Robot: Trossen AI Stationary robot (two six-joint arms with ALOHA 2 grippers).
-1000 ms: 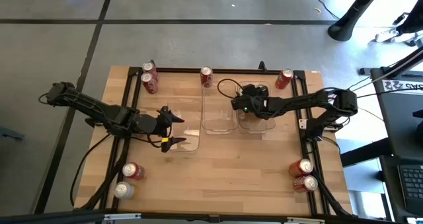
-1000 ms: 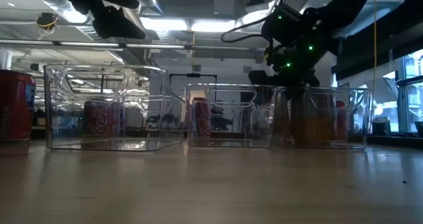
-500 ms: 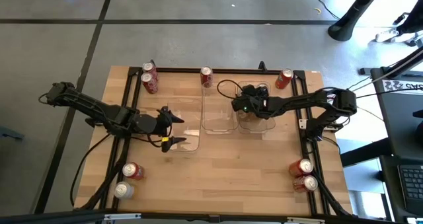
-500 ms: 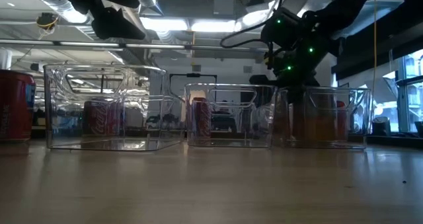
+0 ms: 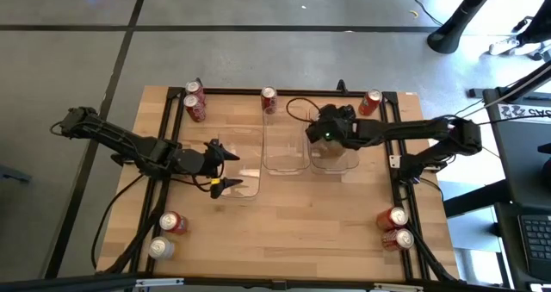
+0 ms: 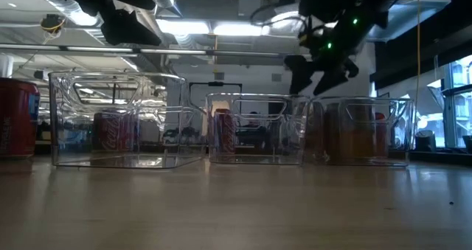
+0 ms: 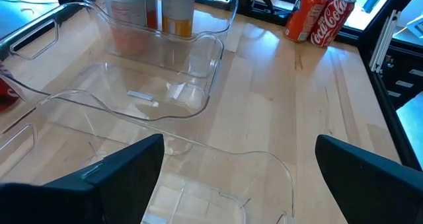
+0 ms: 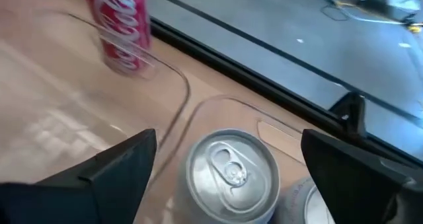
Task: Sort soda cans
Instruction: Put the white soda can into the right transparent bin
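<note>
Aluminium can [image 8: 231,178] in right tray [image 5: 334,161]: light, slick, dentable; hold mid-body | right tool [image 8: 228,164] spread above can; left tool [image 7: 238,178] spread

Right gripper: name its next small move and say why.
Probably lift clear and head for a loose can. The right gripper hangs open above a silver-topped can standing in the right tray, touching nothing; the red can at the far edge looks nearest.

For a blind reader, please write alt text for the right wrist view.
The open right gripper hangs above a silver-topped can standing in a clear tray. A red can stands on the wooden table beyond.
</note>
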